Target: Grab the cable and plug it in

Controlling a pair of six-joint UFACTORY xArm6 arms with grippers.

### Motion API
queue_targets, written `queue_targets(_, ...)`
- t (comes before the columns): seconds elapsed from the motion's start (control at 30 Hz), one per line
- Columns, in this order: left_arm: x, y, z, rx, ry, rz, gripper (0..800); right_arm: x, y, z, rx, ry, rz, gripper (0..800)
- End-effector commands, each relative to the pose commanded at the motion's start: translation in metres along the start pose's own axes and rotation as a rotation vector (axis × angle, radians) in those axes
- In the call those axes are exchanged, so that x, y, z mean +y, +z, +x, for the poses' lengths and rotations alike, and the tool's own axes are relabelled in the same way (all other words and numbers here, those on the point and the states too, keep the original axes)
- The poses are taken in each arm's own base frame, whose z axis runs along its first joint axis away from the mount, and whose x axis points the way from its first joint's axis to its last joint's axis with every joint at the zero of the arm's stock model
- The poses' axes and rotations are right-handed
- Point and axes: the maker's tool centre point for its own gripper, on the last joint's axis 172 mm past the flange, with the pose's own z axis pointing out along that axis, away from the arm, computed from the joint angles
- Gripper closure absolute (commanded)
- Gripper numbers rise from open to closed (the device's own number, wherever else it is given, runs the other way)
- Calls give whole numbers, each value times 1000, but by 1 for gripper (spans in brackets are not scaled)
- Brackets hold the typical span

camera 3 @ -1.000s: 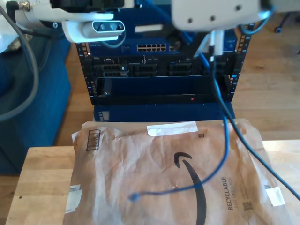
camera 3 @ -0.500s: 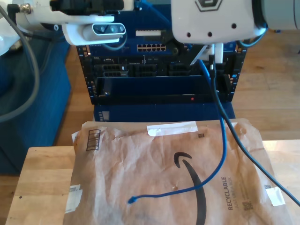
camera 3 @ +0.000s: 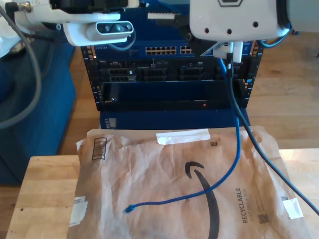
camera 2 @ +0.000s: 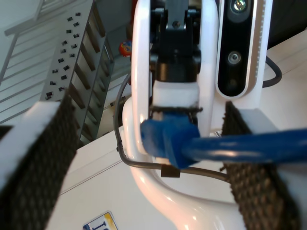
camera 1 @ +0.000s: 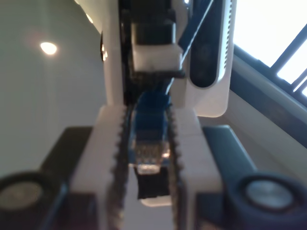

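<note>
**A:** First wrist view — what has my first gripper [camera 1: 148,158] got?

**B:** Its toothed pads are closed tight on the plug [camera 1: 149,154] of the cable [camera 1: 152,112]. The plug sits between the fingertips, its translucent tip pointing back toward the palm, and the blue boot runs out past them. So the plug's long axis lies along the fingers.

**A:** And the second wrist view?

**B:** My second gripper [camera 2: 151,172] has its pads spread wide and grips nothing. The cable [camera 2: 240,146] crosses the gap between them; I can't tell if it brushes a pad.

**A:** Exterior view?

**B:** The cable [camera 3: 234,144] runs from the gripper at the exterior view's left, passes behind the right one and hangs straight down, then curves across the brown paper mailer [camera 3: 149,169] to a loose end [camera 3: 128,209]. The rack [camera 3: 169,74] with its port row [camera 3: 162,50] stands just behind the grippers. I judge the held plug must travel tip first into a port.
</note>
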Motion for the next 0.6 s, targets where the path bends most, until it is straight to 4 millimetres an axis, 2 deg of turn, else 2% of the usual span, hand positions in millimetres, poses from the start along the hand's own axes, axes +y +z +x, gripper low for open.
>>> queue_targets(0.4, -1, -1, -3, -17, -2, 5, 764, 1, -1, -3, -7, 1, -3, 449)
queue_targets(0.6, 0, -2, -3, -21, -70, 7, 763, 1, -1, -6, -12, -3, -5, 453)
